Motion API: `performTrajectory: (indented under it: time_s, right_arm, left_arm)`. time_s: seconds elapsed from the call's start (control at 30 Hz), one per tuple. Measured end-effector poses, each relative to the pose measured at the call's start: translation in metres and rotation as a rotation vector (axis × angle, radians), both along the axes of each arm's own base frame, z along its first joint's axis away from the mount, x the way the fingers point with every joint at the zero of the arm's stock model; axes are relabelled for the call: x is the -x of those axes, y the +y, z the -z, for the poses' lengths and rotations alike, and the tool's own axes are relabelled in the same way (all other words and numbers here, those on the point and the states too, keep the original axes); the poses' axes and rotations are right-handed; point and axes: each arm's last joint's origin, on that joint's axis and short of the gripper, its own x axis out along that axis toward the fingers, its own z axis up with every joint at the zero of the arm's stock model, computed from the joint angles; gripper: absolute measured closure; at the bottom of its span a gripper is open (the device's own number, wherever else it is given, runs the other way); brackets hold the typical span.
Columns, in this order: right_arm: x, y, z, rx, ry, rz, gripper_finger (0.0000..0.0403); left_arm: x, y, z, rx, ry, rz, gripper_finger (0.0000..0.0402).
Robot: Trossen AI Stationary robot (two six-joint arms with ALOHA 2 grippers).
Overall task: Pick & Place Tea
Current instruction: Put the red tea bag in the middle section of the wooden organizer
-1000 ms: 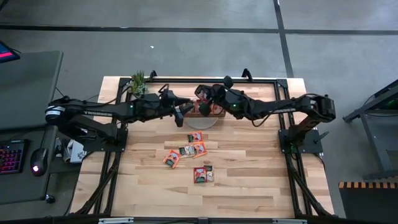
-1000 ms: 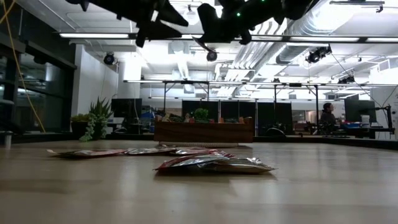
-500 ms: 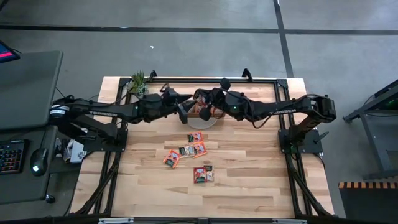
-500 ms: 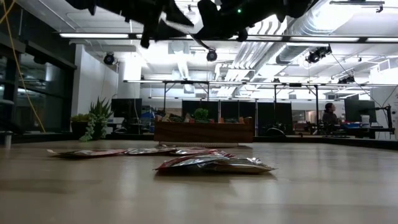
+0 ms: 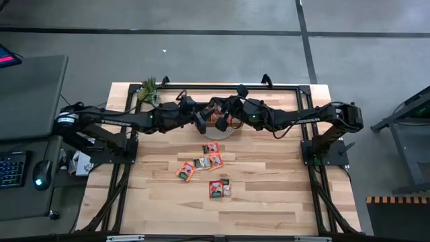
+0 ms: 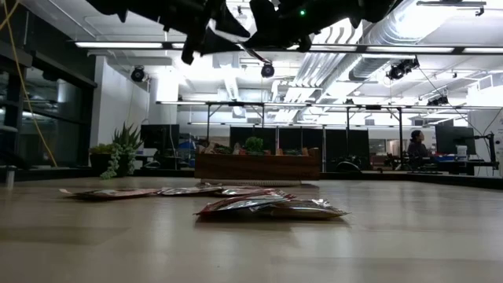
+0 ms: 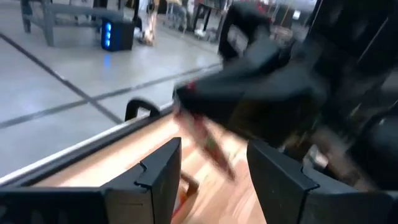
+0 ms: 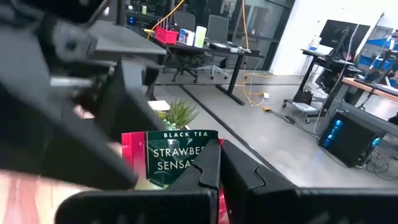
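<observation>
My right gripper is shut on a red tea sachet with a dark green label, held high over the wooden tray at the table's far middle. My left gripper faces it from the table's left, open. The sachet shows edge-on in the gap ahead of the left fingers, apart from both. In the high view the two grippers meet at about. Several more sachets lie flat on the table nearer the front, seen in the low view as a flat pile. My right gripper pinches the sachet between its two shut fingers at one side edge, beside the label's end. The fingers come level from the table's right. The sachet stands upright on edge with its label readable, lifted clear above the tray.
A small potted plant stands at the table's far left corner. A black frame rail runs along the far edge. The near half of the wooden table top has sachets on it. A person sits far behind in the room.
My left gripper has moved toward the table's right, closing in on the sachet in my right gripper, and has stayed open. The right gripper has kept its place with the sachet.
</observation>
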Motion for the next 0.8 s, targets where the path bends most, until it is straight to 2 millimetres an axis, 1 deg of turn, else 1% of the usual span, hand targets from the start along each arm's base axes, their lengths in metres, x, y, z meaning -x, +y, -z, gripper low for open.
performTrajectory:
  time_s: [0.23, 0.33, 0.47, 0.63, 0.67, 0.8]
  right_arm:
    - [-0.0001, 0.0001, 0.0000, -0.001, 0.000, -0.008, 0.0403]
    - [-0.0001, 0.0002, 0.0000, -0.001, 0.000, -0.008, 0.0403]
    - [-0.0001, 0.0001, 0.0000, -0.001, 0.000, -0.008, 0.0403]
    - [-0.0001, 0.0001, 0.0000, 0.000, 0.000, -0.008, 0.0403]
    - [-0.0001, 0.0001, 0.0000, 0.000, 0.000, -0.008, 0.0403]
    - [-0.0002, 0.0002, 0.0001, -0.001, 0.001, -0.013, 0.0403]
  left_arm:
    - [0.0003, 0.0003, -0.0005, -0.002, -0.003, -0.014, 0.0220]
    - [0.0005, 0.0006, -0.0003, -0.002, 0.000, -0.024, 0.0233]
    - [0.0005, 0.0006, -0.0003, -0.003, 0.000, -0.025, 0.0284]
    - [0.0006, 0.0006, 0.0003, -0.008, 0.010, -0.025, 0.0379]
    - [0.0006, 0.0007, 0.0007, -0.008, 0.013, -0.026, 0.0390]
    - [0.0009, 0.0008, 0.0021, -0.025, 0.037, -0.030, 0.0397]
